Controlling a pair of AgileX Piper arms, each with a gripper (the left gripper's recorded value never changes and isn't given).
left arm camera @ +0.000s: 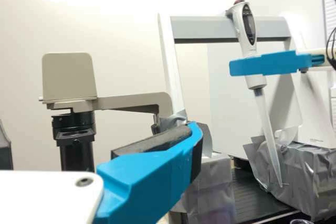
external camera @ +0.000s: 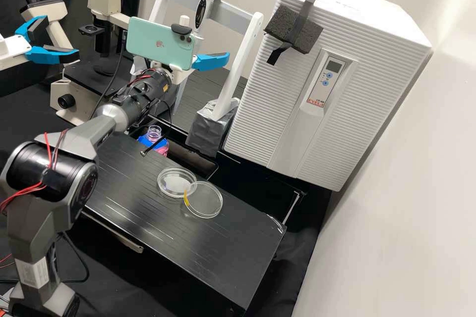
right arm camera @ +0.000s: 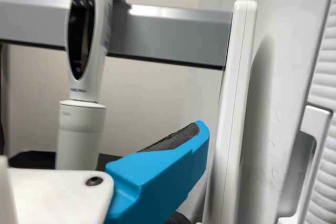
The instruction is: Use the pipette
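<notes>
High view: the pipette (external camera: 201,7) hangs tip down from the grey crossbar of a white rack (external camera: 248,44), beside a large white cabinet (external camera: 347,84). The right gripper (external camera: 207,60) sits level with the pipette's lower body, and its open jaws do not grip it. The left gripper (external camera: 60,36) is well apart, near a microscope (external camera: 64,96), jaws wide and holding nothing. On a black tray (external camera: 223,252) a clear dish (external camera: 176,181) meets a second dish (external camera: 204,199) at the edge, with a bottle (external camera: 155,137) near them.

Two overlapping petri dishes (external camera: 176,182) (external camera: 203,199) lie on the black bench (external camera: 213,257).
</notes>
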